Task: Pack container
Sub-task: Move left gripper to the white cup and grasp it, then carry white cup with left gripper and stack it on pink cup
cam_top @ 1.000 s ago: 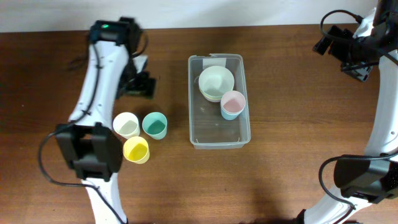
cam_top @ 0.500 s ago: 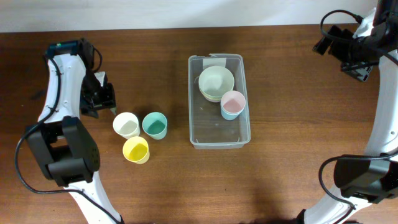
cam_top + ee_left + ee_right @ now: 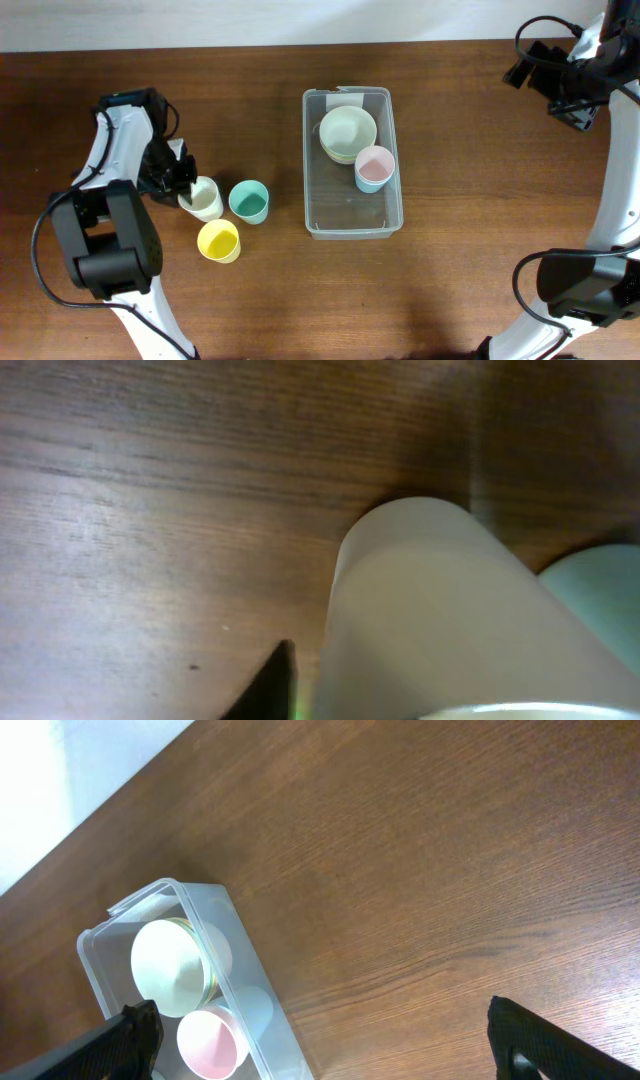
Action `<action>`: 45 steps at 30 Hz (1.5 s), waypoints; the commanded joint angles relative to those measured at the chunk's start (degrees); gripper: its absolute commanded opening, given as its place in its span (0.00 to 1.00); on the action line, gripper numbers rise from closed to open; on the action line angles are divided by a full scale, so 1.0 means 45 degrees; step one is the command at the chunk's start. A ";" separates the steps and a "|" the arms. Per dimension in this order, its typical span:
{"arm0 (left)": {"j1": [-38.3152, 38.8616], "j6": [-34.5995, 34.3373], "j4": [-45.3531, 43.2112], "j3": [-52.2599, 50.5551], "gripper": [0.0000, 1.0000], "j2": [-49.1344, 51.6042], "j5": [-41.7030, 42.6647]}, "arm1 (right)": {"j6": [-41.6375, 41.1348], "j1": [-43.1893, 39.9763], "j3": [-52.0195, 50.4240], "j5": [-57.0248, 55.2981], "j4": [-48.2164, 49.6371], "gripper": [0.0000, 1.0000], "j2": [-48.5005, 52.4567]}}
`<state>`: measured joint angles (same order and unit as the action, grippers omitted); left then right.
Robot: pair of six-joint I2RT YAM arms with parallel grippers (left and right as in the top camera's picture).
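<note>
Wooden table (image 3: pixel 450 280): left pincer (image 3: pixel 181 178) at white cup (image 3: pixel 207 203), grip unclear; right pincer (image 3: pixel 322 1010) spread wide.

The left gripper (image 3: pixel 188 188) has swung over and closed on the cream cup (image 3: pixel 208 201).

White arm links (image 3: pixel 118 150), blk joints (image 3: pixel 108 262), blk cables (image 3: pixel 517 285)

Place: looked like a robotics lab bench.
Machines: a white jointed left arm (image 3: pixel 108 150) and a white jointed right arm (image 3: pixel 612 205) stood at the sides.
Surface: dark-brown wood-grain table (image 3: pixel 470 260).
Backdrop: plain white wall (image 3: pixel 50 770).
</note>
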<state>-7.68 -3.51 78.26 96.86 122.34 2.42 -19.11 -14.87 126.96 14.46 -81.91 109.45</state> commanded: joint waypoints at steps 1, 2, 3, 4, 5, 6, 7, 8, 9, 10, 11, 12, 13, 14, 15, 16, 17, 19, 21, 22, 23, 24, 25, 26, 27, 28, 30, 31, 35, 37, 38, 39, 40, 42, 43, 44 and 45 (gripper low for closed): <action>0.0015 -0.0005 -0.0311 -0.0087 0.05 -0.0593 0.0092 | -0.0010 -0.0034 0.0097 -0.0024 0.0005 0.99 -0.0005; 0.0015 -0.0044 -0.0442 -0.0087 0.01 -0.0680 0.0092 | -0.0010 -0.0034 0.0097 -0.0024 0.0005 0.99 -0.0005; 0.0015 -0.0121 -0.0549 -0.0087 0.01 -0.0772 0.0092 | -0.0010 -0.0034 0.0097 -0.0024 0.0005 0.99 -0.0005; 0.0015 -0.0262 -0.0656 -0.0087 0.01 -0.0933 0.0087 | -0.0010 -0.0034 0.0097 -0.0024 0.0005 0.99 -0.0005; 0.0015 -0.0277 -0.0767 -0.0063 0.01 -0.1122 0.0092 | -0.0010 -0.0034 0.0097 -0.0024 0.0005 0.99 -0.0005; 0.0010 -0.0277 -0.0845 -0.0005 0.01 -0.1287 0.0087 | -0.0010 -0.0034 0.0097 -0.0024 0.0005 0.99 -0.0005; 0.0000 -0.0296 -0.0923 0.0083 0.01 -0.1496 0.0087 | -0.0010 -0.0034 0.0097 -0.0024 0.0005 0.99 -0.0005; 0.0000 -0.0379 -0.0986 0.0238 0.01 -0.1763 0.0087 | -0.0010 -0.0034 0.0097 -0.0024 0.0005 0.99 -0.0005; 0.0005 -0.0379 -0.1010 0.0457 0.01 -0.2025 0.0087 | -0.0010 -0.0034 0.0097 -0.0024 0.0005 0.99 -0.0005; 0.0005 -0.0384 -0.1005 0.0724 0.01 -0.2283 0.0092 | -0.0010 -0.0034 0.0097 -0.0024 0.0005 0.99 -0.0005; 0.0015 -0.0500 -0.0967 0.1025 0.01 -0.2555 0.0092 | -0.0010 -0.0034 0.0097 -0.0024 0.0005 0.99 -0.0005; 0.0015 -0.0646 -0.0889 0.1345 0.01 -0.2851 0.0151 | -0.0010 -0.0034 0.0097 -0.0024 0.0005 0.99 -0.0005; 0.0029 -0.0651 -0.0792 0.1710 0.01 -0.3167 0.0423 | -0.0010 -0.0034 0.0097 -0.0024 0.0005 0.99 -0.0005; 0.0087 -0.0646 -0.0680 0.2040 0.01 -0.3483 0.0797 | -0.0010 -0.0034 0.0097 -0.0024 0.0000 0.99 -0.0005; 0.0170 -0.0646 -0.0597 0.2297 0.01 -0.3769 0.1141 | -0.0010 -0.0034 0.0097 -0.0024 0.0005 0.99 -0.0005; 0.0325 -0.0646 -0.0529 0.2560 0.01 -0.4095 0.1535 | -0.0010 -0.0034 0.0097 -0.0024 0.0005 0.99 -0.0005; 0.0525 -0.0646 -0.0525 0.2764 0.01 -0.4415 0.1851 | -0.0010 -0.0034 0.0097 -0.0024 0.0005 0.99 -0.0005; 0.1093 -0.0651 -0.0617 0.2977 0.01 -0.5022 0.2055 | -0.0010 -0.0034 0.0097 -0.0024 0.0005 0.99 -0.0005; 0.1860 -0.0651 -0.0758 0.3011 0.01 -0.5503 0.2045 | -0.0010 -0.0034 0.0097 -0.0024 0.0005 0.99 -0.0005; 0.2331 -0.0646 -0.0835 0.3011 0.01 -0.5673 0.2040 | -0.0010 -0.0034 0.0097 -0.0024 0.0005 0.99 -0.0005; 0.2705 -0.0646 -0.0903 0.3011 0.01 -0.5746 0.2035 | -0.0010 -0.0034 0.0097 -0.0024 0.0005 0.99 -0.0005; 0.3191 -0.0646 -0.0981 0.3011 0.01 -0.5780 0.2040 | -0.0010 -0.0034 0.0097 -0.0024 0.0000 0.99 -0.0005; 0.3682 -0.0646 -0.1078 0.3011 0.01 -0.5775 0.2040 | -0.0010 -0.0034 0.0097 -0.0024 0.0005 0.99 -0.0005; 0.4182 -0.0641 -0.1205 0.3011 0.01 -0.5727 0.2030 | -0.0010 -0.0034 0.0097 -0.0024 0.0005 0.99 -0.0005; 0.4673 -0.0627 -0.1394 0.3011 0.01 -0.5659 0.2030 | -0.0010 -0.0034 0.0097 -0.0024 0.0005 0.99 -0.0005; 0.5212 -0.0476 -0.1642 0.3011 0.01 -0.5557 0.2040 | -0.0010 -0.0034 0.0097 -0.0024 0.0005 0.99 -0.0005; 0.6280 0.0015 -0.2132 0.3011 0.01 -0.5294 0.2025 | -0.0010 -0.0034 0.0097 -0.0024 0.0000 0.99 -0.0005; 0.6781 0.0180 -0.2361 0.3011 0.01 -0.5158 0.1948 | -0.0010 -0.0034 0.0097 -0.0024 0.0005 0.99 -0.0005; 0.8485 0.1030 -0.3439 0.3011 0.01 -0.4318 0.1015 | -0.0010 -0.0034 0.0097 -0.0024 0.0005 0.99 -0.0005; 0.8952 0.1472 -0.3784 0.3011 0.01 -0.3910 0.0923 | -0.0010 -0.0034 0.0097 -0.0024 0.0005 0.99 -0.0005; 0.9175 0.1715 -0.3891 0.3011 0.01 -0.3633 0.0918 | -0.0010 -0.0034 0.0097 -0.0024 0.0005 0.99 -0.0005; 0.9369 0.1875 -0.3954 0.3011 0.01 -0.3356 0.0894 | -0.0010 -0.0034 0.0097 -0.0024 0.0005 0.99 -0.0005; 0.9549 0.1909 -0.3959 0.3011 0.01 -0.3070 0.0777 | -0.0010 -0.0034 0.0097 -0.0024 0.0005 0.99 -0.0005; 0.9855 0.2195 -0.3968 0.3011 0.01 -0.2341 0.0743 | -0.0010 -0.0034 0.0097 -0.0024 0.0005 0.99 -0.0005; 0.9952 0.2191 -0.4007 0.3011 0.01 -0.1894 0.0588 | -0.0010 -0.0034 0.0097 -0.0024 0.0005 0.99 -0.0005; 0.9962 0.2200 -0.4027 0.3011 0.01 -0.1651 0.0578 | -0.0010 -0.0034 0.0097 -0.0024 0.0005 0.99 -0.0005; 0.9957 0.2200 -0.4061 0.3011 0.01 -0.1438 0.0549 | -0.0010 -0.0034 0.0097 -0.0024 0.0005 0.99 -0.0005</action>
<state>36.67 3.88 60.45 110.41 111.94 6.57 -19.11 -14.87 126.96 14.48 -81.89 109.45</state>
